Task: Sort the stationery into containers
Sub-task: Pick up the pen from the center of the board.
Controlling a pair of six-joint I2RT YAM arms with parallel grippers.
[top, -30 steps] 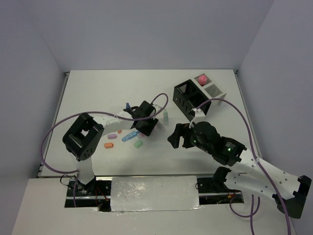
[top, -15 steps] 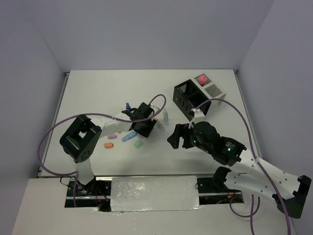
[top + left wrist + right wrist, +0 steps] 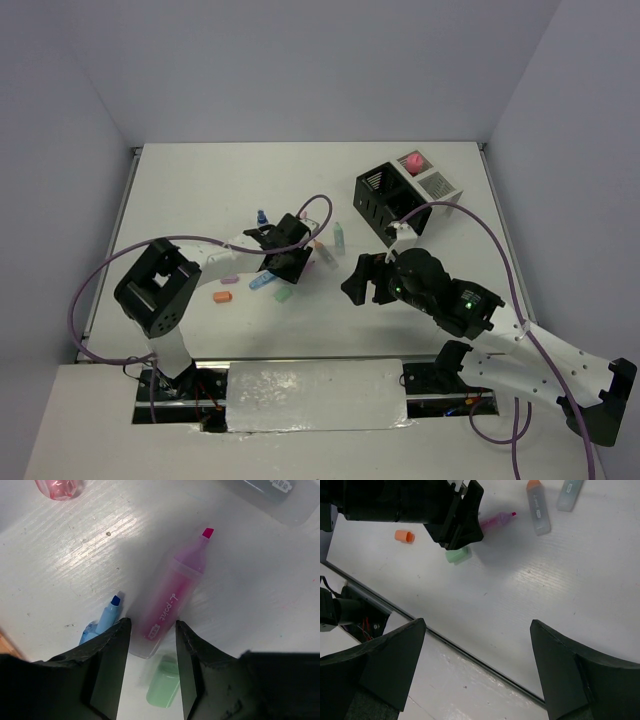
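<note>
An uncapped pink highlighter [image 3: 172,597] lies flat on the table, its clear rear end between the fingers of my left gripper [image 3: 151,625]. The jaws stand close on both sides of that end, with a sliver of gap still showing on the right. From above, this gripper [image 3: 290,262] is low over the scattered stationery. A blue highlighter [image 3: 106,619] and a green cap [image 3: 165,680] lie beside it. My right gripper [image 3: 355,280] hovers wide open with nothing in it. The black container [image 3: 385,200] and the white container [image 3: 438,183] stand at the back right.
An orange-capped highlighter [image 3: 538,507] and a mint one [image 3: 568,494] lie just past the pink one. An orange cap [image 3: 222,296], a purple piece [image 3: 230,279] and a blue-capped bottle [image 3: 262,216] sit left of my left gripper. A pink item [image 3: 412,160] rests in the white container.
My left gripper has shifted slightly left and toward the near edge, and its jaws have narrowed around the pink highlighter's end. The right arm has stayed still.
</note>
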